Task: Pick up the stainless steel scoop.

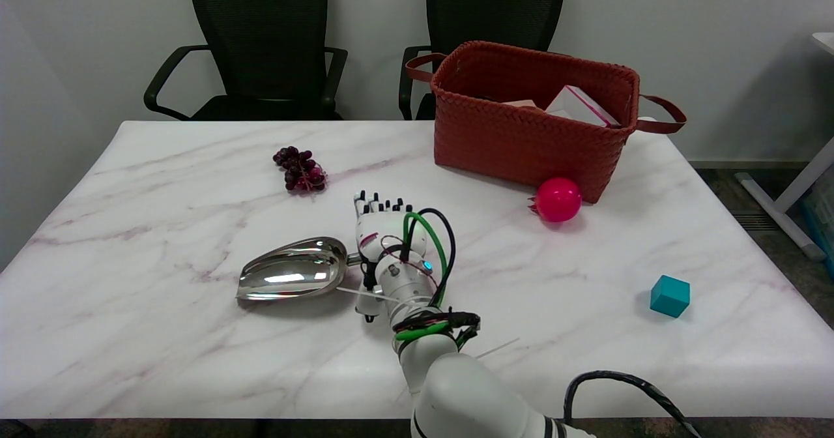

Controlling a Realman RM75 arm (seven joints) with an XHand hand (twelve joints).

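Head view: the scoop is lying on the table, bowl pointing left. Your right hand is sitting over its handle; the fingers are open, not gripping it. Be closing firmly on the handle before lifting level.

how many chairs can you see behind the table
2. One black chair stands behind the table's far left side; the other chair is behind the woven basket, which hides its lower part.
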